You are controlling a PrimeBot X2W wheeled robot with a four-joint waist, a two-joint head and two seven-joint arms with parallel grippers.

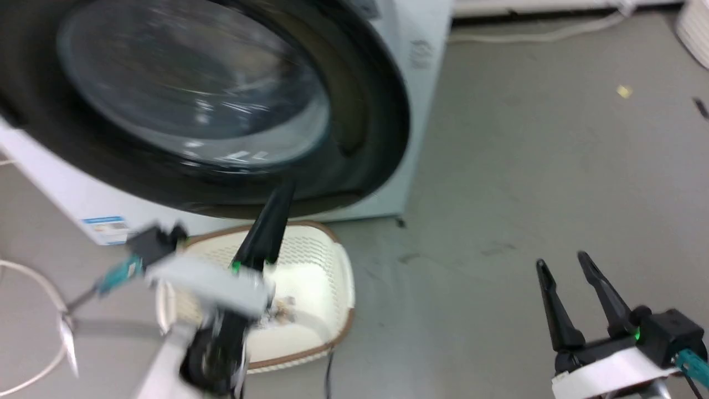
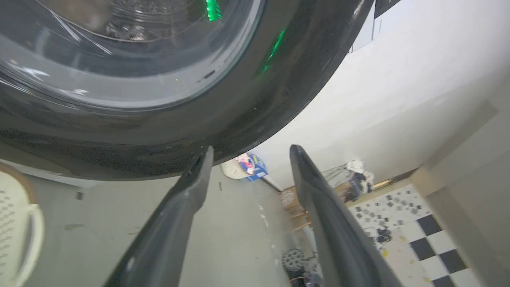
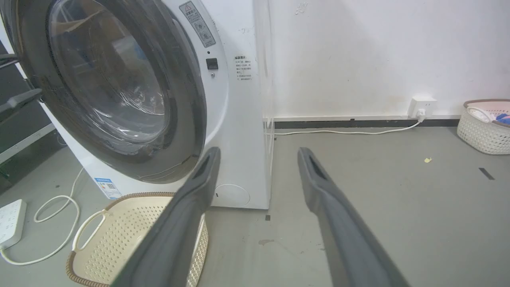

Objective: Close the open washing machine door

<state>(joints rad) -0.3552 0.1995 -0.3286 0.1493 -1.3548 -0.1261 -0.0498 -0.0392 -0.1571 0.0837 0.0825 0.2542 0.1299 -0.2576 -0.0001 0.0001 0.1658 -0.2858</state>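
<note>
Lower left of the head view: left gripper (image 1: 285,191), blurred, angled up and to the right from a pale wrist (image 1: 216,282), both fingers merged into one dark spike. In the left wrist view: fingers (image 2: 167,223) spread well apart, rising from the bottom edge. Lower right of the head view: right gripper (image 1: 562,259), sharp, fingers parted in a narrow V pointing up, green light at the black wrist housing (image 1: 664,332). Same parted stance in the right wrist view.

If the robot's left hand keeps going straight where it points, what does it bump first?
Most likely the washing machine door: the left hand points at its glossy black lower rim and looks very close, though depth is unclear.
</note>
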